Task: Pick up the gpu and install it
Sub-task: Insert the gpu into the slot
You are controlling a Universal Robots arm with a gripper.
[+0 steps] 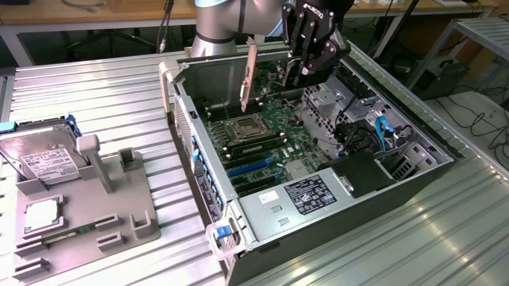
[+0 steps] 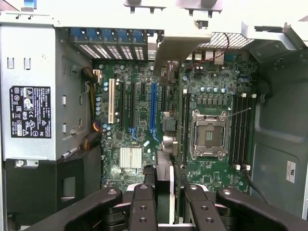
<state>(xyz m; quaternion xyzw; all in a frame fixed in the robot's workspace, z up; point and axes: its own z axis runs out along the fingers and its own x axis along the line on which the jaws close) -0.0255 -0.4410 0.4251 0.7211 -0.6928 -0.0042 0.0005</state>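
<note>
I've got the gripper (image 1: 296,70) clamped on the gpu (image 1: 250,74), holding it edge-down above the open computer case (image 1: 358,196) so its board can meet the motherboard's (image 2: 139,120) slots.

A robotics lab or test workshop is shown. An opened computer case (image 1: 318,161) with its motherboard (image 1: 263,134) exposed is laid on a ribbed metal table (image 1: 95,101), and a grey fixture plate (image 1: 87,220) with a hard drive (image 1: 44,156) is set at the lower left of the exterior frame. Wooden benches (image 1: 95,12), loose cables (image 1: 477,119) on the floor and a metal rack (image 1: 485,36) are seen along the upper edge and upper right, and a robot arm (image 1: 219,21) is mounted at the top centre.
</note>
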